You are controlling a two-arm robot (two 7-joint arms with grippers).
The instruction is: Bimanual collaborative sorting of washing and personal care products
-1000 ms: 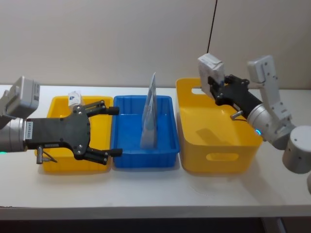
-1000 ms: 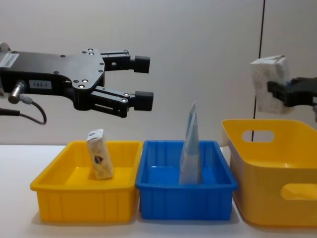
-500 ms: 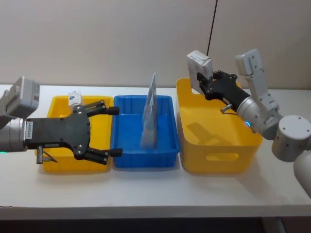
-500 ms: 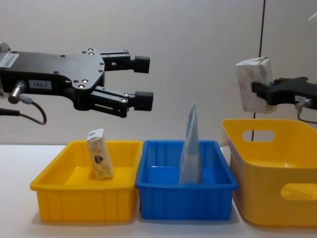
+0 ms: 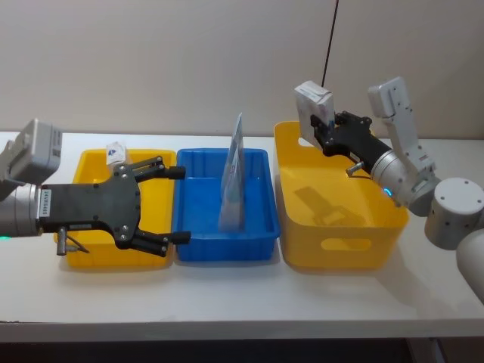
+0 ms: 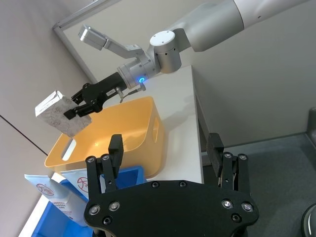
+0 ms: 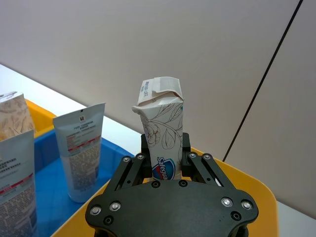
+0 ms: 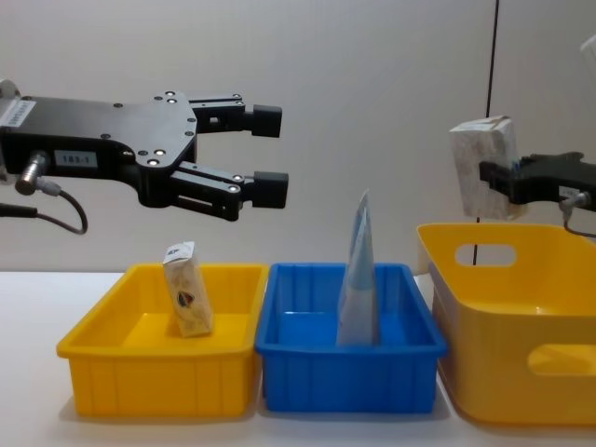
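My right gripper [image 5: 324, 130] is shut on the whitish-grey patterned pouch [image 5: 312, 112], holding it upright in the air over the back left rim of the large yellow bin [image 5: 340, 246]. The pouch [image 8: 483, 168] also shows in the chest view, and close up in the right wrist view [image 7: 163, 126]. The pale blue tube [image 5: 234, 178] stands upright in the blue bin [image 5: 261, 249]. A small cream packet [image 8: 186, 300] leans in the left yellow bin [image 8: 158, 386]. My left gripper [image 8: 268, 155] hovers open and empty above the seam between those two bins.
The three bins stand in a row on the white table [image 5: 242, 299], with bare table in front of them. A wall rises close behind. A thin black cable [image 5: 330, 38] hangs down behind the large yellow bin.
My right gripper carried the pouch leftward toward the blue bin, then eased back slightly and a little lower. The left arm has not moved.
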